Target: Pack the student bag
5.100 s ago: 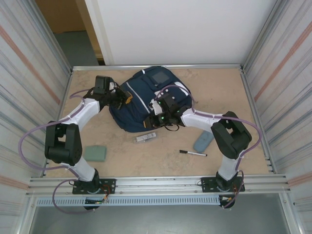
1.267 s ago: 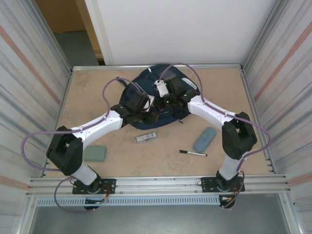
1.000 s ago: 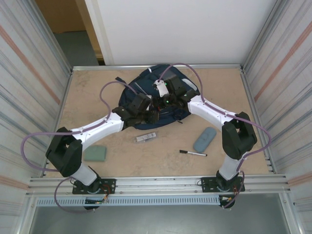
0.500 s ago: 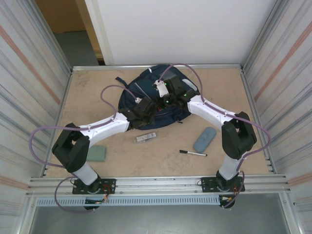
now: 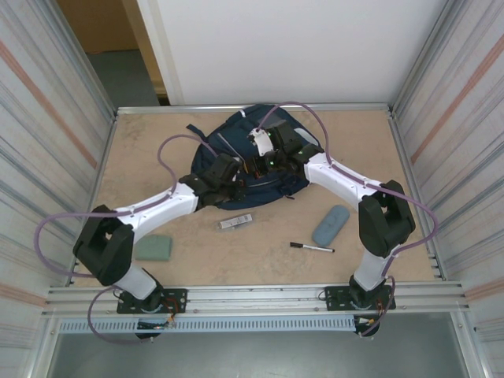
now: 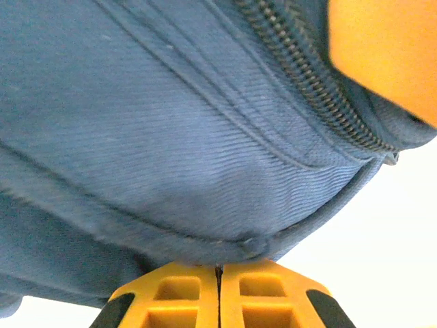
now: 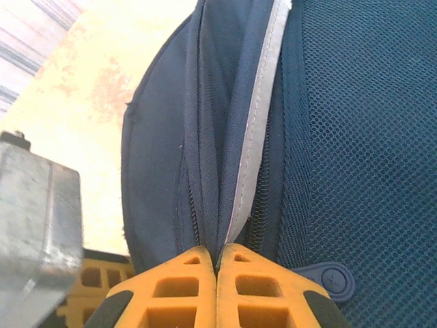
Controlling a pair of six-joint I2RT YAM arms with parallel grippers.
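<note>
**A:** Student bag (image 5: 264, 193) lies at the far middle of the table (image 5: 157, 157). What may fail?

**B:** My right gripper (image 7: 217, 256) is clamped on a fold by the zip (image 7: 193, 205). The left gripper (image 6: 218, 273) is pressed together at a seam. Thin fabric may slip when I pull. Whether the left holds cloth, I cannot tell.

The left gripper (image 5: 239, 179) and right gripper (image 5: 253, 167) sit close together on a navy-blue fabric backpack (image 5: 277, 189) lying far-centre on the tan tabletop (image 5: 142, 165).
</note>
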